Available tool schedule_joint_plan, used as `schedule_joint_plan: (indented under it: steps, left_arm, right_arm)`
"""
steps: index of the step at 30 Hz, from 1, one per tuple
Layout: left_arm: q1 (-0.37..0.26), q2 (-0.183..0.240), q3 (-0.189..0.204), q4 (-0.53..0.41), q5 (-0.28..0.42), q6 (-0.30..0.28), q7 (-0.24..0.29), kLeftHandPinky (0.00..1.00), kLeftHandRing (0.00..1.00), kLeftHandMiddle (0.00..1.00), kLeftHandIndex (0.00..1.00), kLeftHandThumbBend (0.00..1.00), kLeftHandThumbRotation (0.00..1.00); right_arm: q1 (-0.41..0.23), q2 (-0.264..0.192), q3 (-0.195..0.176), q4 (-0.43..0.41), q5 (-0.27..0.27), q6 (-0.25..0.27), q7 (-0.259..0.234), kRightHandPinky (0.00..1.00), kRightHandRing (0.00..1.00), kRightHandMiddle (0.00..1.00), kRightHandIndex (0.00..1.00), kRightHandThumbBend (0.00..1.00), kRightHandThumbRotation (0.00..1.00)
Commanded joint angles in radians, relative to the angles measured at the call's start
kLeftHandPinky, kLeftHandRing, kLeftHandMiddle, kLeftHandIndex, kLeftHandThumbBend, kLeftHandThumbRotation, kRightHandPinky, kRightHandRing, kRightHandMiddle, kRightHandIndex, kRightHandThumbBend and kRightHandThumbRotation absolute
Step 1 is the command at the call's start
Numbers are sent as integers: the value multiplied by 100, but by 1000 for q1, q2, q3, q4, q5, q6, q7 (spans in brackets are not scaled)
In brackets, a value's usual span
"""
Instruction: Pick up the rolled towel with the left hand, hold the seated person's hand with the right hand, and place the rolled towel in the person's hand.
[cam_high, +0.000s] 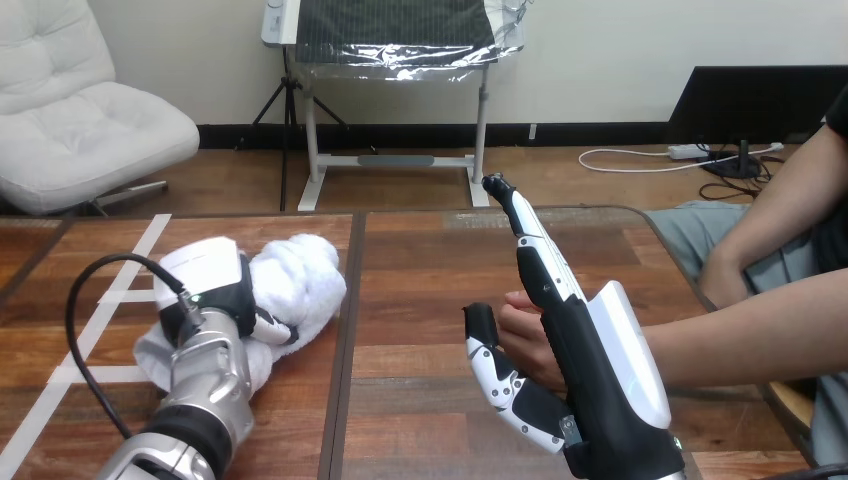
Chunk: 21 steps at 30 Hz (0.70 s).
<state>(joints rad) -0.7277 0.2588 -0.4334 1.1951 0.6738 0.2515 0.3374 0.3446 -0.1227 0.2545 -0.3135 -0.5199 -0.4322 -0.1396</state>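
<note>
The white rolled towel (305, 275) lies on the wooden table (430, 250), left of the middle. My left hand (215, 278) rests on top of its left part, fingers curled into the cloth. My right hand (590, 350) stands upright at the lower right, its fingers straight and pointing away from me, thumb spread to the left. The person's hand (522, 332) reaches in from the right and lies beyond and below my right hand, seen through the gap between my thumb and fingers. My fingers are not curled round it.
The person's other forearm (765, 225) hangs beyond the table's right edge. White tape lines (125, 285) cross the table's left part, and a dark seam (345, 340) runs down the table beside the towel.
</note>
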Motion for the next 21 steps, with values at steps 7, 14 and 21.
schedule_joint_plan:
  steps: [7,14,21]
  left_arm:
    - [8,-14,-20,24,2,-36,52,29,37,46,52,64,0]
    - [26,-12,-15,18,-3,-73,110,24,31,41,52,65,0]
    - [46,-6,6,2,-26,-141,151,18,24,35,53,66,0]
  right_arm:
    - [-54,-2,-27,-45,-5,-25,-13,100,100,100,98,0,0]
    - [-54,0,-31,-44,5,-28,-10,100,100,100,97,0,0]
    - [-52,2,-35,-47,14,-23,-2,100,100,100,97,0,0]
